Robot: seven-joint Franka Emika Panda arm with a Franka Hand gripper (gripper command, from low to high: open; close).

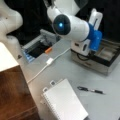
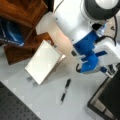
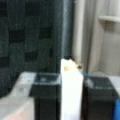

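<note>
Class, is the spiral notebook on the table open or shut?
Shut: the notebook lies flat, plain white cover up, no pages spread, in both front views.

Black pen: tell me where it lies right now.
In both front views the black pen lies flat on the grey table, apart from the white notepad but nearer to it than to the tray.

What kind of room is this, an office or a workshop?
Probably a robotics lab bench: a white and blue robot arm stands over a grey table bearing a spiral notebook, a pen and a white cable.
</note>
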